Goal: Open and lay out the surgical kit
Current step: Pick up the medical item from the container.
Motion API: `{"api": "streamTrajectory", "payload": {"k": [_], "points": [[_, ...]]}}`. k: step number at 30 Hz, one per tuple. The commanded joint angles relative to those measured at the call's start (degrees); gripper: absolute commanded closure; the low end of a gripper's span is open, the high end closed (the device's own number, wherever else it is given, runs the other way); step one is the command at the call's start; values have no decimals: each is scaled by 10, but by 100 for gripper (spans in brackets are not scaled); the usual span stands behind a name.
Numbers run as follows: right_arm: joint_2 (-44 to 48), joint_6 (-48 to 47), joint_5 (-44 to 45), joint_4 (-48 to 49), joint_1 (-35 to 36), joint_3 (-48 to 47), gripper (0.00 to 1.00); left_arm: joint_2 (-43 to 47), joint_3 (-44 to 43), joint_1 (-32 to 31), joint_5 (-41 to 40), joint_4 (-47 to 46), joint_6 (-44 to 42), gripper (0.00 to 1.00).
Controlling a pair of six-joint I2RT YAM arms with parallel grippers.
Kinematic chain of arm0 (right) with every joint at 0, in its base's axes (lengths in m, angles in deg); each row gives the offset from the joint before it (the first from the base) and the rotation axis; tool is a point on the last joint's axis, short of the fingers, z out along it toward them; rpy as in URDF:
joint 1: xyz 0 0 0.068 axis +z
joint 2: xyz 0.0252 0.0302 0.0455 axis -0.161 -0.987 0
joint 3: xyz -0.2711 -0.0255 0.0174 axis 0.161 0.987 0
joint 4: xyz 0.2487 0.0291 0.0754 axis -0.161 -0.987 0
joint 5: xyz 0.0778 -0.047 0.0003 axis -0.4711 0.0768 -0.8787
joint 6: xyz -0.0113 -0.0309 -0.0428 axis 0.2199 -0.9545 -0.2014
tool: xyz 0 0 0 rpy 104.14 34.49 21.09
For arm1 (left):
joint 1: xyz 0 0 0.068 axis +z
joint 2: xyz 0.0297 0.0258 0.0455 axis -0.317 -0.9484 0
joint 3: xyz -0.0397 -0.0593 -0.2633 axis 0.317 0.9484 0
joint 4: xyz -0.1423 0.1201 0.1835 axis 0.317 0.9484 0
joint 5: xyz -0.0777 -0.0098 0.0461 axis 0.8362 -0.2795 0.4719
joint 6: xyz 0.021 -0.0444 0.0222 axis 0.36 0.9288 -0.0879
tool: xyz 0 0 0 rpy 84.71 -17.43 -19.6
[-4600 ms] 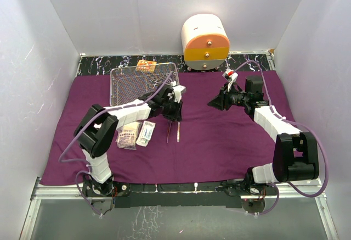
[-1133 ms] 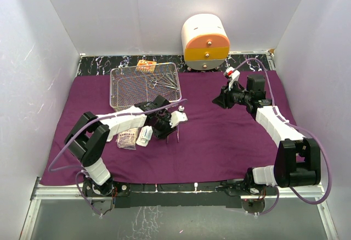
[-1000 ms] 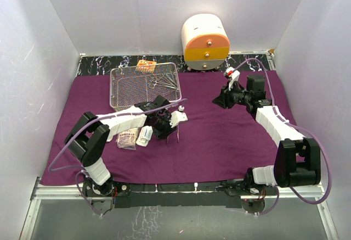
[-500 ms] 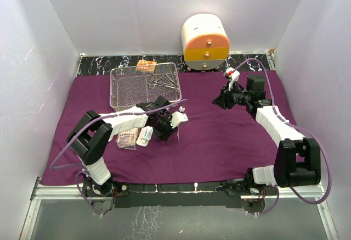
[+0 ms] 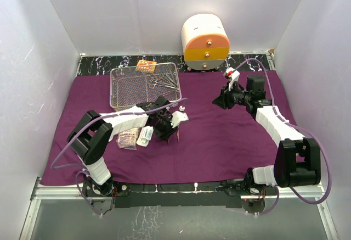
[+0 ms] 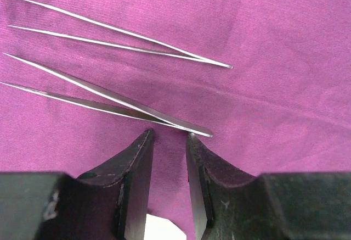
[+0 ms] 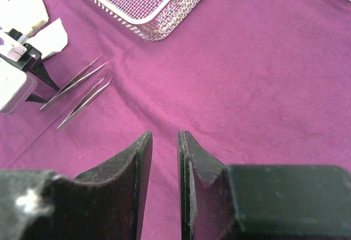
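— White walls (image 5: 126, 9) box in a bench (image 5: 98, 64) with a black marbled top, and the purple cloth (image 5: 230, 141) lies spread flat over most of it. So the opening is done?

— I'd judge so. Laying out is the step in hand. The wire-mesh tray (image 5: 131, 89) sits at the cloth's far left. Two tweezers (image 6: 109, 105) lie side by side on the cloth just in front of it, with two flat packets (image 5: 136, 137) to their left.

— And the left tool (image 6: 169, 135)?

— Low over the cloth at the joined end of the nearer tweezers. Its jaws stand a narrow slot apart with nothing between them. Whether a fingertip touches that end I cannot tell.

— The right tool (image 7: 164, 134)?

— Hovering well off to the right above bare cloth, jaws likewise a little apart and empty.

— What next?

— The ring-handled forceps (image 5: 162, 79) lie in the tray's far right corner, and an orange packet (image 5: 145, 66) at its back edge. My guess is that the left tool must rise clear without nudging the tweezers and reach into the tray. There it has to pinch thin steel lying flat on mesh, which wants a low, careful closing.

— Any writing?

— Print shows on the packets, too small to read. The white-and-orange cabinet (image 5: 205, 42) behind carries no label I can make out.
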Motion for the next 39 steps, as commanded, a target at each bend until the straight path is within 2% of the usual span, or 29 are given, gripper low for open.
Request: {"api": "streamTrajectory", "payload": {"k": [1, 18, 33, 36, 39], "points": [[2, -8, 1, 22, -2, -16, 76, -5, -16, -5, 37, 8, 7, 71], [-1, -8, 2, 22, -2, -16, 76, 9, -14, -5, 50, 10, 9, 71], [4, -11, 10, 12, -2, -24, 76, 63, -2, -4, 5, 49, -41, 69], [5, -29, 24, -24, -2, -45, 76, 86, -6, 2, -18, 60, -50, 68], [4, -103, 63, -140, -2, -77, 76, 116, -9, 33, -17, 80, -58, 66]]}}
